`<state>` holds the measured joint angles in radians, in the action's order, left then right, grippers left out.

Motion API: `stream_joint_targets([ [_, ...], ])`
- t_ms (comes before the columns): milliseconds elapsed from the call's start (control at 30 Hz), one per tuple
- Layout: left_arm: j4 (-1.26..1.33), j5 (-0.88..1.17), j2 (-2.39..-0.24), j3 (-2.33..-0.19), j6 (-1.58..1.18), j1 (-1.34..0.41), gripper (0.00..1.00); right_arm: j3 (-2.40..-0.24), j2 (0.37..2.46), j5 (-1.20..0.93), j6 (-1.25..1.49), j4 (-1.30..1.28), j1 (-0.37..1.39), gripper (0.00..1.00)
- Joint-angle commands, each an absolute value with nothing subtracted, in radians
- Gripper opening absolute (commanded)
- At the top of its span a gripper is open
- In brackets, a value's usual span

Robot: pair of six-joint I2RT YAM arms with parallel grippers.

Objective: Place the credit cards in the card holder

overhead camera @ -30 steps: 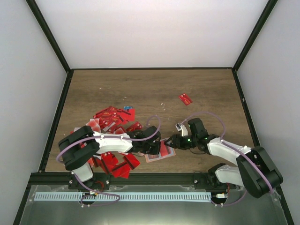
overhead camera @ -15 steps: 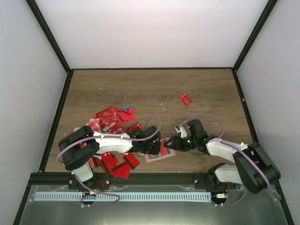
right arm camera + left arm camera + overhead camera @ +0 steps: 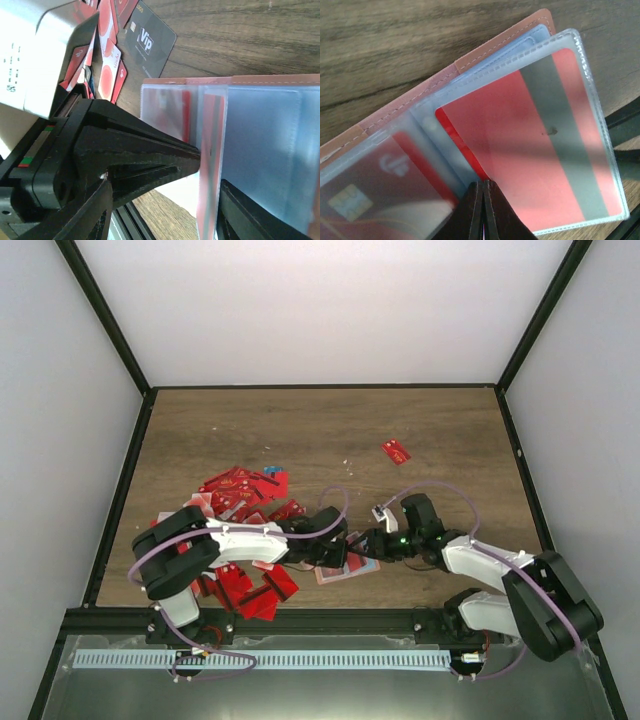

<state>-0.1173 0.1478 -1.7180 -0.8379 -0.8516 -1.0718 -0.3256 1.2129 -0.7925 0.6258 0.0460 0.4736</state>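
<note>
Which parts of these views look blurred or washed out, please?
Left wrist view: the left gripper, jaws together, is a dark blur at the bottom edge; the red card in its clear sleeve reads clearer. Right wrist view: the card holder is hazy nearest the lens, and the white arm housing is nearly washed out. Top external view: evenly lit, sharp.

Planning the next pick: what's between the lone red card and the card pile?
In the top view, bare table with tiny pale specks separates the lone red card from the pile.
</note>
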Motion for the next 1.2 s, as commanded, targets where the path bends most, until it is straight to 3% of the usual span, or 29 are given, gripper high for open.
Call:
stream_joint_targets([
  [0,-0.127,0.140,-1.764,-0.896,-0.815,-1.074,0.04,-0.347,1.186,-0.800,0.632,0.032,0.478,0.57],
  [300,-0.192,0.092,-1.682,-0.911,-0.821,-1.074,0.05,-0.376,1.178,-0.794,0.655,0.015,0.503,0.56],
  [667,-0.386,-0.015,-1.450,-0.834,-0.854,-1.071,0.14,-0.453,1.261,-0.745,0.727,0.074,0.641,0.56],
  [833,-0.536,-0.133,-1.306,-0.787,-0.877,-1.045,0.23,-0.525,1.363,-0.730,0.737,0.118,0.734,0.56],
  [1000,-0.650,-0.189,-1.142,-0.715,-0.910,-0.975,0.42,-0.616,1.425,-0.719,0.727,0.119,0.778,0.56],
  [1167,-0.820,-0.260,-1.040,-0.710,-0.938,-0.901,0.53,-0.689,1.482,-0.699,0.720,0.111,0.809,0.56],
])
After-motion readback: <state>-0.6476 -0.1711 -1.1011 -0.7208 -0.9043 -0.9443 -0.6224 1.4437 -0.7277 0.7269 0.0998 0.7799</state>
